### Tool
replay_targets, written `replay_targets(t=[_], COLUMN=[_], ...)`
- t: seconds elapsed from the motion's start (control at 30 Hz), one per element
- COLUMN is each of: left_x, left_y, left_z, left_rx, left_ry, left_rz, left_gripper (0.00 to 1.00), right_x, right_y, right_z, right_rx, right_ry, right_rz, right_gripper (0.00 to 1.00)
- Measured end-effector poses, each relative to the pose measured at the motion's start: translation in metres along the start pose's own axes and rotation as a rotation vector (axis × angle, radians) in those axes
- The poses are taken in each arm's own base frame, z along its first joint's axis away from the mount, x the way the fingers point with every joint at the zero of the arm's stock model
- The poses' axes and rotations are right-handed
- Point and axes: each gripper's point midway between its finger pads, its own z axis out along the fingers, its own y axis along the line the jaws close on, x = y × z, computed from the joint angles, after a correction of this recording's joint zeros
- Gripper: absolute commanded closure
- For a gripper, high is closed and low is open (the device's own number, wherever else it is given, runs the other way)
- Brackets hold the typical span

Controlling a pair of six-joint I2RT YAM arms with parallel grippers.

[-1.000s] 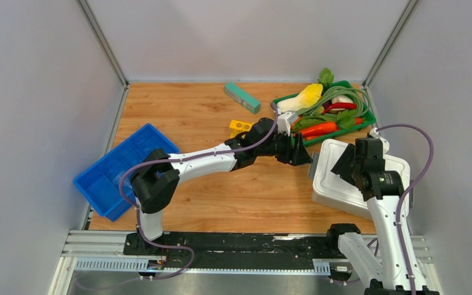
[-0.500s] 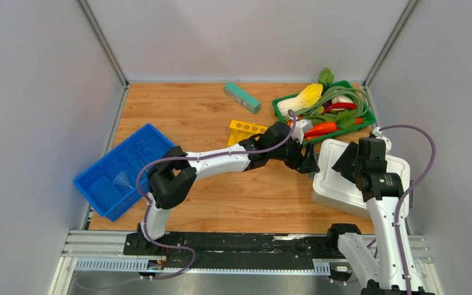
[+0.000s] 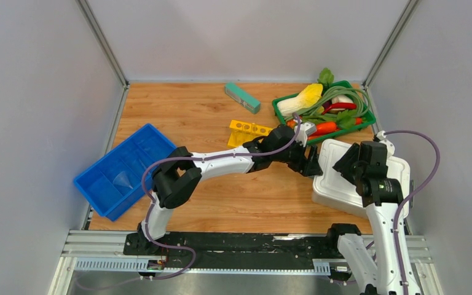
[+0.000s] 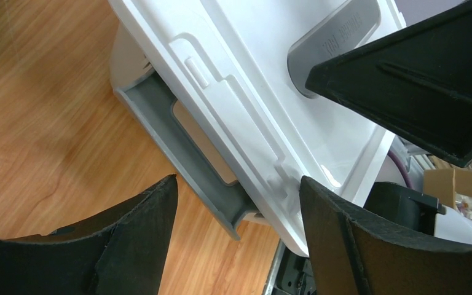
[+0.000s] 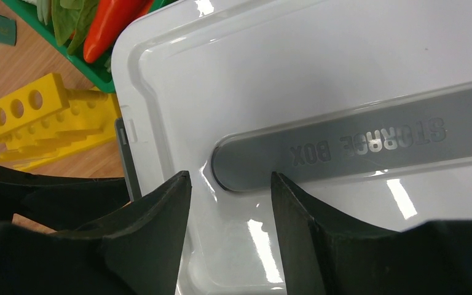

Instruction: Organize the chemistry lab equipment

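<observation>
At the left edge of the surface (image 3: 184, 110) we see a blue compartment tray (image 3: 140, 146) lying askew, with a clear funnel (image 3: 121, 179) in one of its compartments. Toward the middle, the yellow holed rack (image 3: 246, 131) lies on the wood just behind the left arm, between a teal block (image 3: 242, 97) and a green basket (image 3: 283, 106) of toy vegetables. The left arm reaches across to the left side of a white storage box (image 3: 338, 190). In the wrist view the left pincer (image 4: 238, 190) is released, its fingers (image 4: 141, 233) spread either side of the box's grey latch (image 4: 178, 141); we cannot tell whether they touch it. At the right, the right pincer (image 5: 228, 178) is likewise released and hangs over the lid, its fingers straddling the end of the grey strip (image 5: 356, 147) marked "STORAGE BOX".
</observation>
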Motion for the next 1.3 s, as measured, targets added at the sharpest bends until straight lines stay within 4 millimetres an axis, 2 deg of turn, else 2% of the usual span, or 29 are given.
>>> replay_targets(t=[0.63, 0.87, 1.07, 1.2, 1.3], left_x=[0.003, 0.004, 0.009, 0.007, 0.006], left_y=[-0.018, -0.017, -0.009, -0.009, -0.008], left_z=[0.017, 0.020, 0.021, 0.021, 0.021], left_rx=[0.137, 0.120, 0.091, 0.096, 0.097], left_ry=[0.010, 0.037, 0.034, 0.023, 0.023], left_rz=[-0.180, -0.186, -0.190, -0.196, -0.196], left_gripper=[0.19, 0.18, 0.19, 0.21, 0.21], right_x=[0.000, 0.001, 0.004, -0.007, -0.007], right_y=[-0.004, -0.003, 0.009, 0.025, 0.029], right_z=[-0.001, -0.001, -0.004, -0.008, -0.008], right_rx=[-0.006, -0.015, -0.076, -0.128, -0.147], right_ry=[-0.023, -0.026, 0.013, 0.025, 0.035], right_rz=[0.032, 0.041, 0.031, 0.021, 0.017], right_gripper=[0.45, 0.49, 0.50, 0.50, 0.50])
